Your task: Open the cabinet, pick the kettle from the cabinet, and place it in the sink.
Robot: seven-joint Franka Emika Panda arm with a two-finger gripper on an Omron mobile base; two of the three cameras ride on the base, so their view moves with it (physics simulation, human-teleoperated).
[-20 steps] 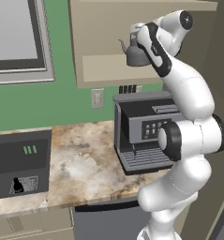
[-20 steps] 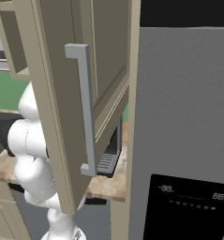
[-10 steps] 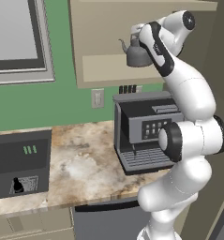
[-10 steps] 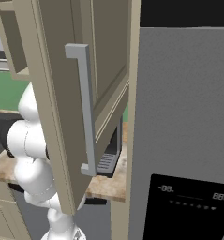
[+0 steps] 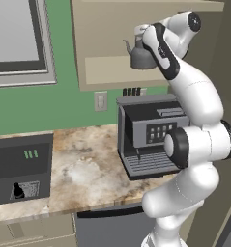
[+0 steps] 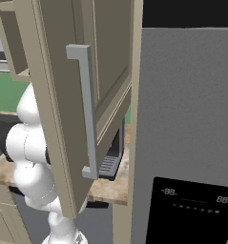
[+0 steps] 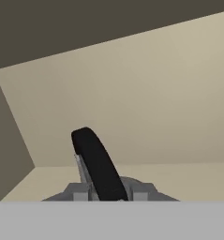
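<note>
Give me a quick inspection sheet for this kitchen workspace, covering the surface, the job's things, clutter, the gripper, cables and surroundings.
Surface: marbled counter, bare in the middle.
Job's things: cabinet door swung open, grey bar handle facing the right base view; kettle upright on the cabinet shelf, spout pointing left.
Clutter: coffee machine on the counter under the cabinet; dark sink set into the counter's left.
Gripper: gripper at the kettle's top; hand view shows the dark loop handle between the fingertips; grip not confirmed.
Cables: nothing seen.
Surroundings: green wall, wall outlet, grey refrigerator right of the cabinet.
</note>
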